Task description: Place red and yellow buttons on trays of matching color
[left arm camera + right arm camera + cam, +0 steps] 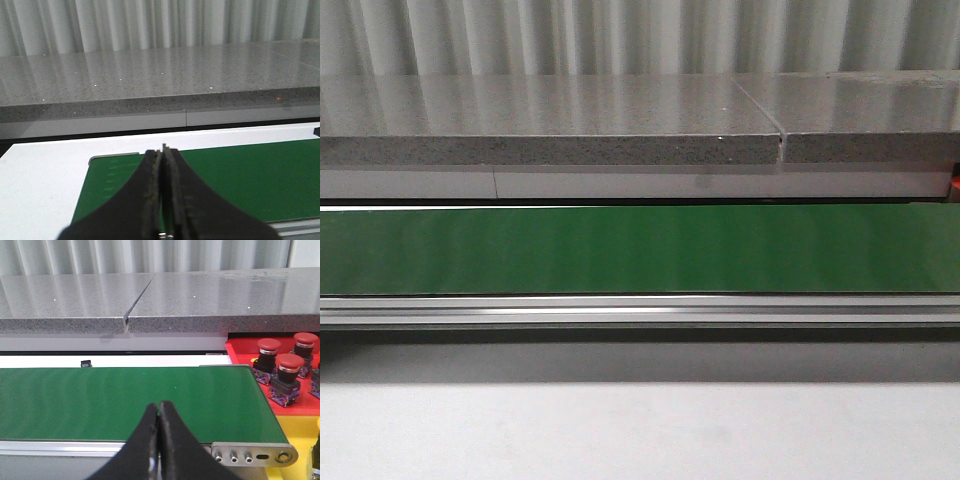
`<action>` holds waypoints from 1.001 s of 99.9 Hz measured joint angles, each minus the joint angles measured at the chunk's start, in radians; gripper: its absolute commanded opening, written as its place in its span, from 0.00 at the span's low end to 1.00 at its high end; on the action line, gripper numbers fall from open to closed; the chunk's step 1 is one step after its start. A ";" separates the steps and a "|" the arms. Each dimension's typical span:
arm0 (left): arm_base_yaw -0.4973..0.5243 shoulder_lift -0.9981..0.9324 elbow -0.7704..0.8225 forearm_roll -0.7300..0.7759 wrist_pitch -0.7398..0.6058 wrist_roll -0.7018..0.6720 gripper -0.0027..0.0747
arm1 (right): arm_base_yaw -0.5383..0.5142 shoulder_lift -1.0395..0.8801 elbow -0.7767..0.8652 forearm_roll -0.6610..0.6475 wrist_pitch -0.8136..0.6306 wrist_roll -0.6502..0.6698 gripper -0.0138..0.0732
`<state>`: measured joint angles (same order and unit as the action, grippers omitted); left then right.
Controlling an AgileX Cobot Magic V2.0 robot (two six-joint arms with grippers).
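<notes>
Both the left tool (pixel 162 200) and the right tool (pixel 159 445) are pressed together, holding nothing, over the bare green belt (pixel 640 250). At least four red buttons (pixel 290 377) already stand on the red tray (pixel 240 352); they look rigid, light and top-heavy, best pinched across the squarish base, not the smooth dome

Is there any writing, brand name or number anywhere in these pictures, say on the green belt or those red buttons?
None can be read.
Green belt: plain, only faint pale marks near its end in the left wrist view, too blurred to read.
Red buttons on the red tray: no readable label.
Left tool and right tool: unmarked.
</notes>
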<state>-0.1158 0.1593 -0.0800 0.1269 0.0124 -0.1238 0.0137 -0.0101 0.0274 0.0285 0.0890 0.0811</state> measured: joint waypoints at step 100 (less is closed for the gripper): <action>0.095 -0.163 0.077 0.008 0.023 -0.073 0.01 | 0.000 0.000 0.000 0.000 0.000 0.000 0.08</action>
<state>-0.0210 -0.0041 -0.0028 0.1347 0.0357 -0.1968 0.0137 -0.0101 0.0274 0.0285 0.0890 0.0811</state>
